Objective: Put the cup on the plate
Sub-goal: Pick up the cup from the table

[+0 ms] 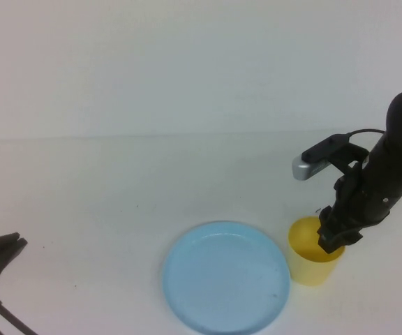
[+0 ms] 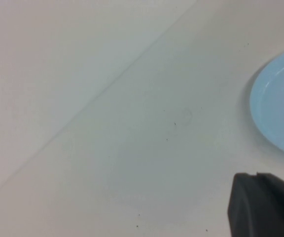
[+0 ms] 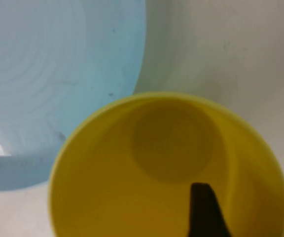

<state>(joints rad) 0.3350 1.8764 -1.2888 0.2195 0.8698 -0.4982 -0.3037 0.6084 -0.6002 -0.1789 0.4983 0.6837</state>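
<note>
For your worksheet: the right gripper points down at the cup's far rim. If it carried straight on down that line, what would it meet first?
Probably the cup itself. The right gripper is open, with one of its fingers already inside the cup's mouth, so going on down it would likely reach the cup's inner wall or floor before the table. Depth is uncertain.

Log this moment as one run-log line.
cup: on table right of plate | right gripper: open, straddling rim | left gripper: shut, parked

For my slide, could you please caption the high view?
Right gripper open at the yellow cup's rim, beside the blue plate; left gripper parked, shut.
</note>
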